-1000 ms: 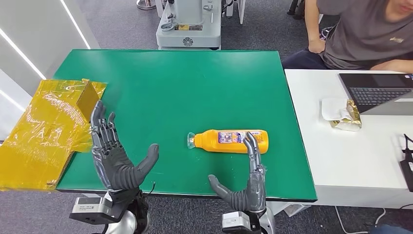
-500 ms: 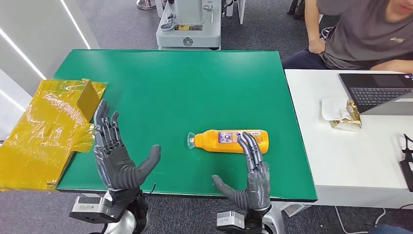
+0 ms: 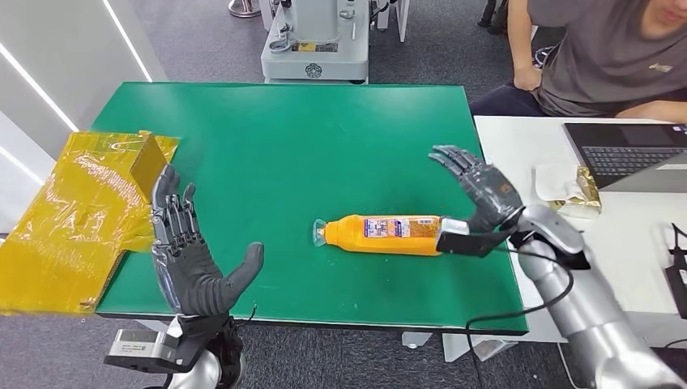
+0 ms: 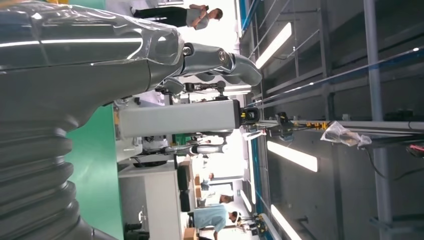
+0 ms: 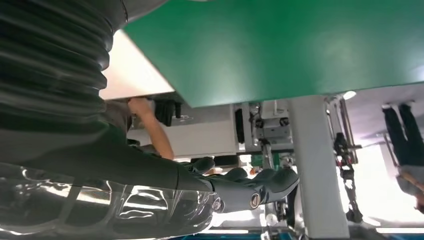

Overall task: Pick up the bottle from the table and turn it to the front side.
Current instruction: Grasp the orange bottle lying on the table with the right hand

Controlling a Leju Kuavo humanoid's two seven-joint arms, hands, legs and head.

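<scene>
An orange bottle [image 3: 387,233] with a clear cap [image 3: 319,233] lies on its side on the green table [image 3: 283,138], cap toward my left, label facing up. My right hand [image 3: 478,193] hovers open just past the bottle's base, at the table's right edge, fingers spread and holding nothing. My left hand [image 3: 188,251] is raised open over the table's near left corner, palm toward the bottle, well apart from it. In the left wrist view the left hand [image 4: 90,55] is bare, and the right hand [image 5: 150,195] in the right wrist view holds nothing.
Crumpled yellow plastic film [image 3: 81,211] hangs over the table's left edge. A white desk [image 3: 583,251] adjoins on the right with a laptop [image 3: 632,154] and a wrapped packet [image 3: 571,190]. A person [image 3: 608,57] sits behind it. A grey machine base [image 3: 316,49] stands beyond the table.
My right hand has swung from the table's near edge in front of the bottle, out to the right and forward, now beside the bottle's base. The left hand and bottle stay put.
</scene>
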